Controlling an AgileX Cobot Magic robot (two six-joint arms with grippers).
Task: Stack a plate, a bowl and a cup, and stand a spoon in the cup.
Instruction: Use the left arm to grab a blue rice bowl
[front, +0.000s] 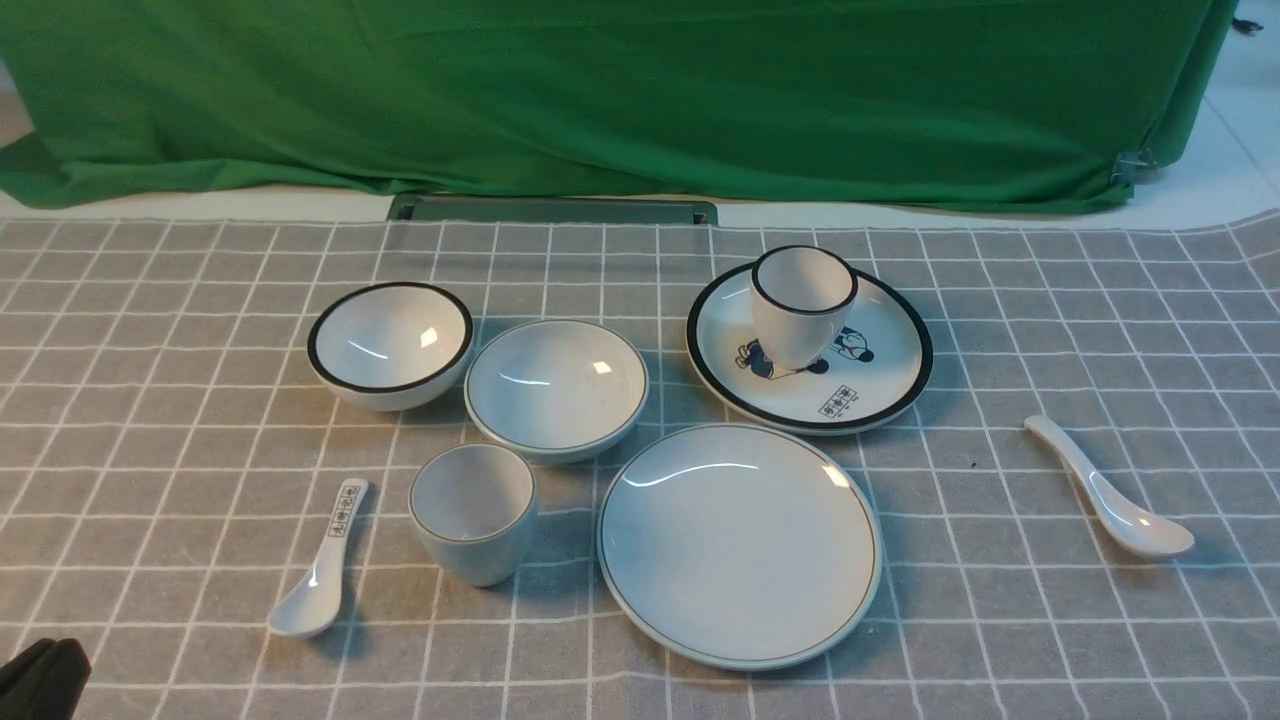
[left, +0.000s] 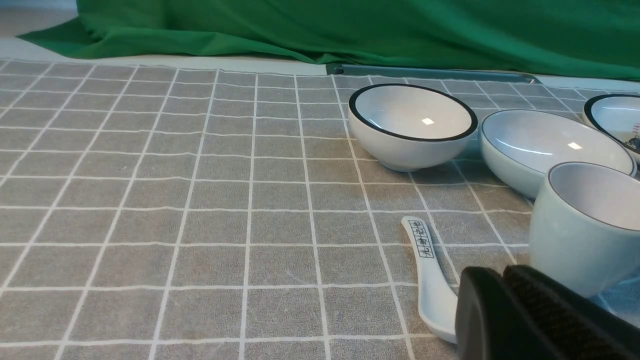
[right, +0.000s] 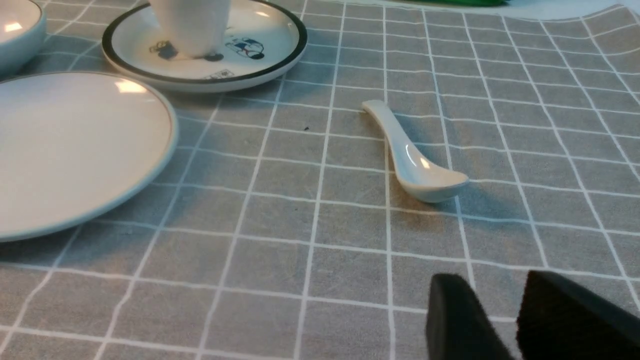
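Before the first lift: the plate (front: 740, 545) lies on the desk (front: 150, 450), bowl (front: 556, 388) just behind, cup (front: 473, 512) beside it, spoon (front: 1110, 500) well off right. My left hand (left: 502, 280) is pressed together, right hand (right: 497, 290) spread; next, I judge, bowl onto plate.

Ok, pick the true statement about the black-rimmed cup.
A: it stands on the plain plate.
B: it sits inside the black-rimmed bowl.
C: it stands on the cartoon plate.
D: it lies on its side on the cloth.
C: the black-rimmed cup stands upright on the cartoon plate, while the plain plate and the black-rimmed bowl hold nothing.
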